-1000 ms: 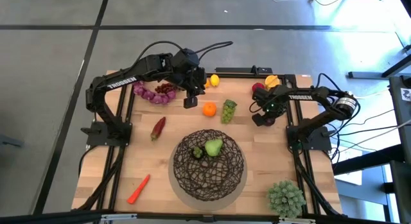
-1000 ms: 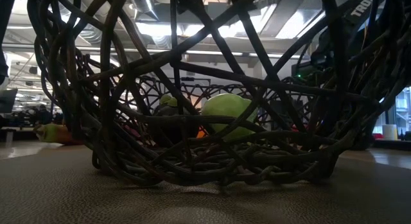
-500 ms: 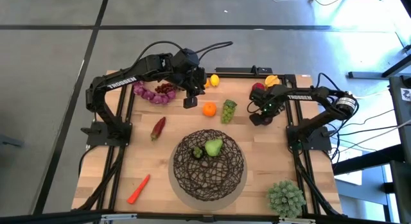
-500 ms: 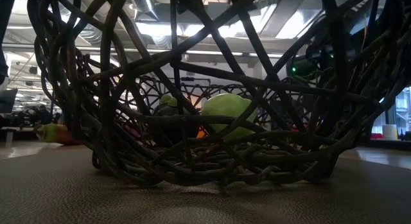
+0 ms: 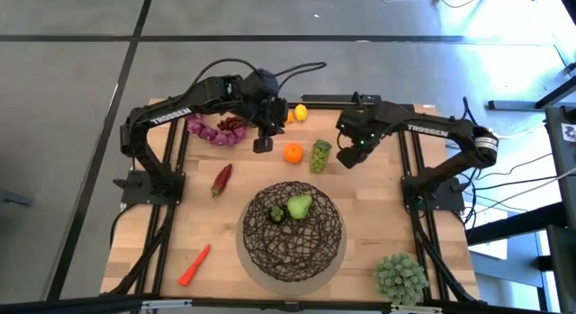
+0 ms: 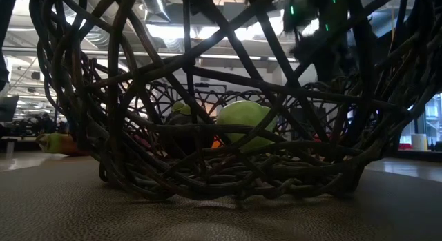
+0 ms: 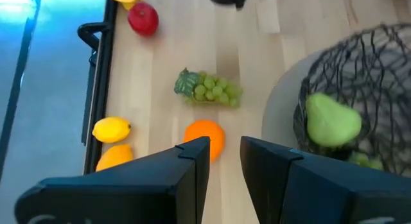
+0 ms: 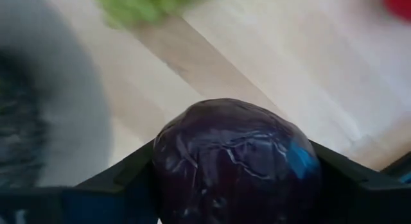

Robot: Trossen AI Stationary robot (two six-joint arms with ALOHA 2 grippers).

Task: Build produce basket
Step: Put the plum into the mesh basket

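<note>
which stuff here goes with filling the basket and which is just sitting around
Job:
basket
pear already in it
purple fruit in right tool
green grapes
orange
lemon
purple beads
red pepper
carrot
apple

Lying about:
spiky green plant

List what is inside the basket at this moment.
The basket holds a green pear and a dark round thing with a green top beside it. In the low view this dark shape sits next to the pear; the wires hide what it is and anything beneath.
</note>
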